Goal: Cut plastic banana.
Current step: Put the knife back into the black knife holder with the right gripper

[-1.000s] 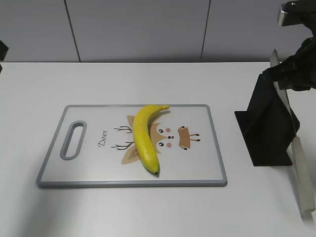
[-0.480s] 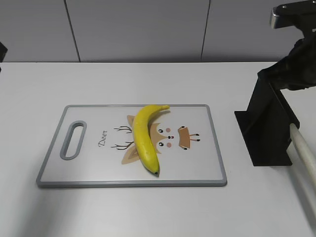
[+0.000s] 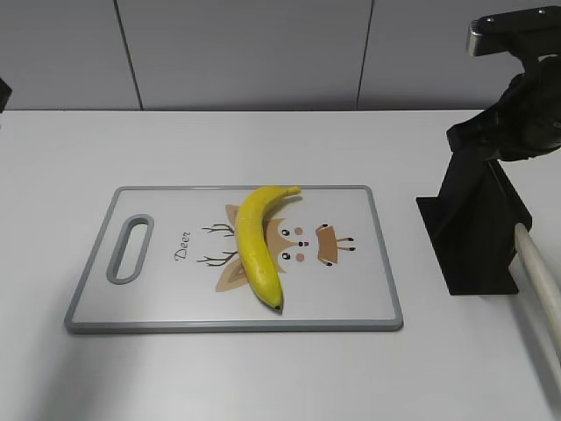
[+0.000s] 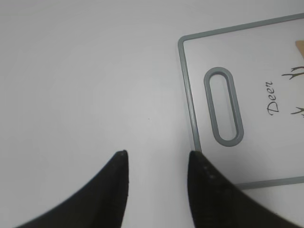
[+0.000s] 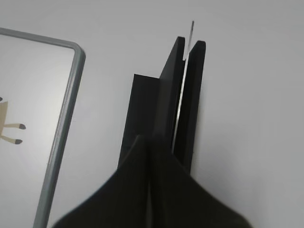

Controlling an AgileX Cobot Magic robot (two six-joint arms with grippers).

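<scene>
Bright, even, diffuse light across white table [image 3: 263,377]; colours flat, slightly cool. Soft faint shadow hugs near edge of cutting board [image 3: 233,326]; banana [image 3: 256,246] carries gentle gloss along upper curve, no hard glare. Exterior view sharp at centre, pale knife handle [image 3: 542,289] at right edge soft. Left wrist view: left gripper [image 4: 156,159] fingers dark, blurred silhouettes, table nearly blown out. Right wrist view: right gripper [image 5: 151,156] out of focus, black knife holder [image 5: 164,114] featureless, thin blade [image 5: 183,90] catching light.

Thin blade [image 5: 183,90] in black holder [image 5: 164,114] slot, fingers [image 5: 135,180] closed above.
</scene>
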